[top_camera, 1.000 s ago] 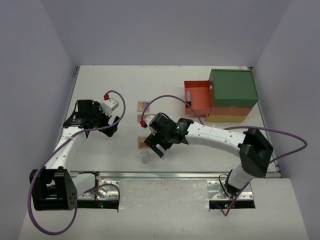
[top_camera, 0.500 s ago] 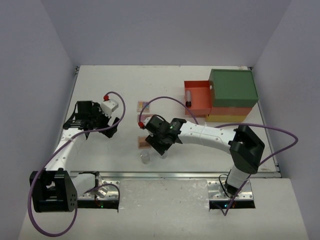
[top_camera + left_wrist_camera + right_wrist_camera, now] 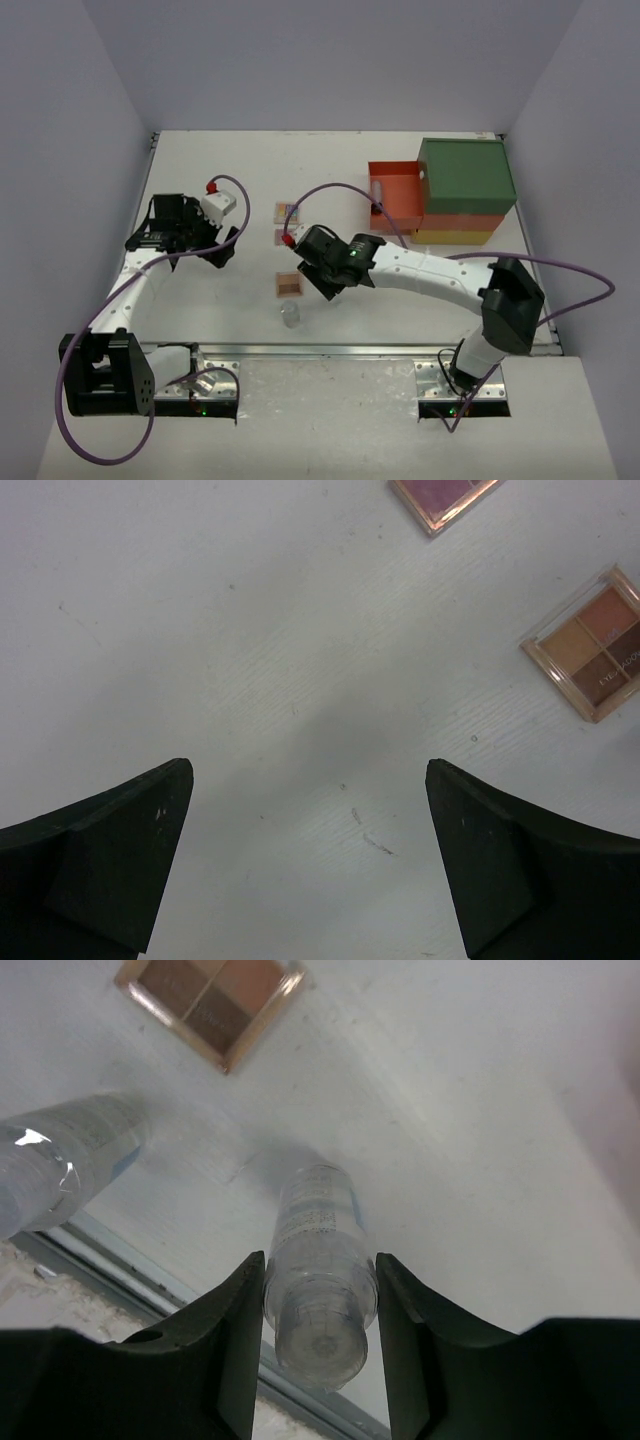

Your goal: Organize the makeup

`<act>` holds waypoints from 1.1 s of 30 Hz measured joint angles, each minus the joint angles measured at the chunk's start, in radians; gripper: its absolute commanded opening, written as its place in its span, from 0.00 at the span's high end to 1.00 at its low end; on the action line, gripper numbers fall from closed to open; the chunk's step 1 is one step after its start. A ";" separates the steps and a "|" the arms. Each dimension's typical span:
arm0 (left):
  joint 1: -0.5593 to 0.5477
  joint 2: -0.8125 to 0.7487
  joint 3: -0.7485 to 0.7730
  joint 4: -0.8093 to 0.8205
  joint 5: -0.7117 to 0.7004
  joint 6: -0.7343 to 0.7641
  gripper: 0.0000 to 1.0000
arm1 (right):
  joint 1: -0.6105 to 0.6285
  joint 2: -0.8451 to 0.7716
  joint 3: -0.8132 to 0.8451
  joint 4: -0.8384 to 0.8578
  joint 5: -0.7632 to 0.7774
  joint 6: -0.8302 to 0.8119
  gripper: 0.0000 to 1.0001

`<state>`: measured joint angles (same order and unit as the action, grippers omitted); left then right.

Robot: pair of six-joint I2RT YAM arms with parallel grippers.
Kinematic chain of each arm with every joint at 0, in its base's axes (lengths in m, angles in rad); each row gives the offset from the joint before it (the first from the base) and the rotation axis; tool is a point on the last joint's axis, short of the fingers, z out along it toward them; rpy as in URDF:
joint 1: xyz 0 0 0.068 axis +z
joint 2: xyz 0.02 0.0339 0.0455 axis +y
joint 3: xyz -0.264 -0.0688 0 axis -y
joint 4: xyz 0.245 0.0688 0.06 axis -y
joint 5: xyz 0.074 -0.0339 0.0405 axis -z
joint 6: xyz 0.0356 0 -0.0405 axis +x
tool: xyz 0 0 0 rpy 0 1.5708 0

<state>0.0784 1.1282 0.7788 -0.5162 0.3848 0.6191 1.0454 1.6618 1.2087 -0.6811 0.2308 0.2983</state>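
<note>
The left arm [image 3: 130,285] and right arm [image 3: 430,275] are built alike: glossy white tubular links joined by black housings. Each is mounted on a boxy black shoulder block [image 3: 105,375] over a silver metal base plate [image 3: 215,362]. A thin purple cable [image 3: 65,405] loops beside each arm and ends at a small red plug cap [image 3: 212,186]. The left gripper [image 3: 308,770] and right gripper [image 3: 320,1260] carry matte black wedge-shaped fingers [image 3: 100,865], faintly scuffed. What seems a tiny green light [image 3: 199,410] glows at each base.

From above, the gripped bottle [image 3: 318,1260] hides under the right arm [image 3: 420,270] — the jar [image 3: 50,1165] at left is blurred, cut by the edge.
</note>
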 measured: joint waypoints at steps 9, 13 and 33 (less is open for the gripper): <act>0.000 0.085 0.019 0.016 0.011 -0.054 0.00 | -0.130 -0.442 -0.110 0.411 0.343 -0.115 1.00; 0.000 0.070 0.003 0.047 0.008 -0.066 0.00 | -0.318 -0.516 -0.275 0.730 0.442 -0.230 1.00; 0.000 0.034 -0.023 0.060 -0.007 -0.046 0.00 | -0.560 -0.119 -0.208 0.897 0.320 -0.360 1.00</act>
<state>0.0784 1.1624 0.7559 -0.4561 0.3776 0.5735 0.4856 1.5425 1.0012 0.2158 0.5512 -0.0619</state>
